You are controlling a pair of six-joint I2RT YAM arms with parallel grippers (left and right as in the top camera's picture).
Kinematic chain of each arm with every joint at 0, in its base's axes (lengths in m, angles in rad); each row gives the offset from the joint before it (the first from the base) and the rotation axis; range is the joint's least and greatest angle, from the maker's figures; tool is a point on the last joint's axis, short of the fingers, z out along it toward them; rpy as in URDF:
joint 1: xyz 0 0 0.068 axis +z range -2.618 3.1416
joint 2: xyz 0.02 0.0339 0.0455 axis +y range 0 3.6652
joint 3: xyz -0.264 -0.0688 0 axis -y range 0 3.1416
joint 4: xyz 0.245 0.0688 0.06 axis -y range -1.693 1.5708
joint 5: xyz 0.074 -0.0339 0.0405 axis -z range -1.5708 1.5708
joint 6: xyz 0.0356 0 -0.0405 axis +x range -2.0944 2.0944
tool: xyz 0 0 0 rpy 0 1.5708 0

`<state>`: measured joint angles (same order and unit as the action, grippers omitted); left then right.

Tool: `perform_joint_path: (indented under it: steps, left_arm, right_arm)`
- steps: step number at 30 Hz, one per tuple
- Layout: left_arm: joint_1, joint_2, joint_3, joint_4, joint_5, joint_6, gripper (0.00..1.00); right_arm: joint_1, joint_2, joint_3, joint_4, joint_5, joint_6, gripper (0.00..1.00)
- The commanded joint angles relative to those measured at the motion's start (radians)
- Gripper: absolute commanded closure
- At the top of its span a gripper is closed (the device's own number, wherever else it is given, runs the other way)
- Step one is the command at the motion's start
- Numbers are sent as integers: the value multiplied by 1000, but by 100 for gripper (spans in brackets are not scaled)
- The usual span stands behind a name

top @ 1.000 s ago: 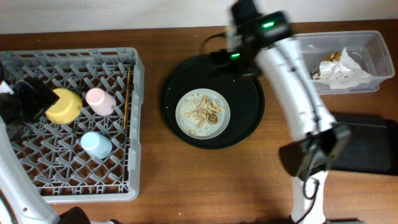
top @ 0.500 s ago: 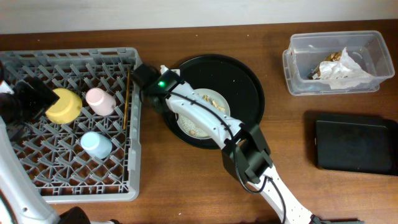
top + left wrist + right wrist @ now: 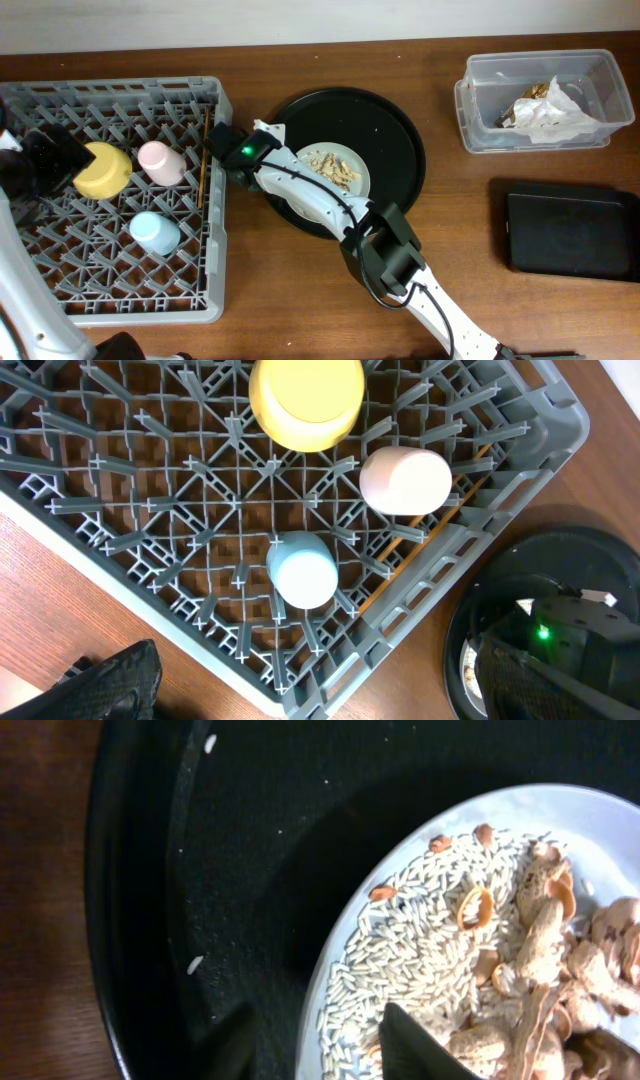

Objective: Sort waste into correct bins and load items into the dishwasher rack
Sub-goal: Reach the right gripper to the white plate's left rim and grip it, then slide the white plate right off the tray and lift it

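Note:
The grey speckled plate point(image 3: 352, 196) lies on the round black tray point(image 3: 395, 140), heaped with rice and peanut-shell scraps point(image 3: 520, 950). My right gripper point(image 3: 268, 172) is low at the plate's left edge. In the right wrist view the right gripper point(image 3: 315, 1045) straddles the plate's rim point(image 3: 312, 990), one finger on the tray and one over the rice, with a gap still showing. The grey rack point(image 3: 120, 290) holds the yellow bowl point(image 3: 102, 170), pink cup point(image 3: 160, 162), light-blue cup point(image 3: 155, 233) and chopsticks point(image 3: 204, 160). My left gripper point(image 3: 320, 700) hangs wide open over the rack's left edge, holding nothing.
A clear tub point(image 3: 480, 100) at the back right holds a crumpled napkin point(image 3: 550, 110) and a brown-gold wrapper point(image 3: 535, 92). A flat black container point(image 3: 570, 232) lies in front of it. My right arm stretches across the tray's front.
The right arm swung from the tray's far side, near the tub, down to the plate's left edge, and its jaws have narrowed around the rim. The left arm stayed still.

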<state>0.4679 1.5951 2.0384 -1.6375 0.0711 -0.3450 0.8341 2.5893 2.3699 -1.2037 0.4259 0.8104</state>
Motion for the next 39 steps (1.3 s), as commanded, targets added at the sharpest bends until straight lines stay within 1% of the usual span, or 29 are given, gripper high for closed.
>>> perform_joint_path:
  steps: [1,4,8,12,14,15,17,20,22,27,34,39]
  left_arm:
    - [4,0,0,2,3,-10,0]
    - [4,0,0,2,3,-10,0]
    - [4,0,0,2,3,-10,0]
    - [4,0,0,2,3,-10,0]
    - [4,0,0,2,3,-10,0]
    - [4,0,0,2,3,-10,0]
    - [4,0,0,2,3,-10,0]
    - [4,0,0,2,3,-10,0]
    - [4,0,0,2,3,-10,0]
    - [4,0,0,2,3,-10,0]
    - [4,0,0,2,3,-10,0]
    - [4,0,0,2,3,-10,0]
  right_arm:
    - [6,6,-15,-11,22,19,69]
    - [11,6,-32,-18,15,45,70]
    - [13,6,-76,-2,-11,45,70]
    - [15,5,-81,-3,-28,44,71]
    - [17,5,-81,-4,-31,44,75]
    - [17,5,-81,-4,-31,44,78]
    - [16,5,-81,-11,-29,44,90]
    - [16,3,-77,-23,-26,44,92]
    - [16,3,-73,-37,-20,44,96]
    - [16,3,-47,-95,24,44,96]
    - [11,3,82,-219,113,45,96]
    - [-18,3,105,-286,118,45,96]
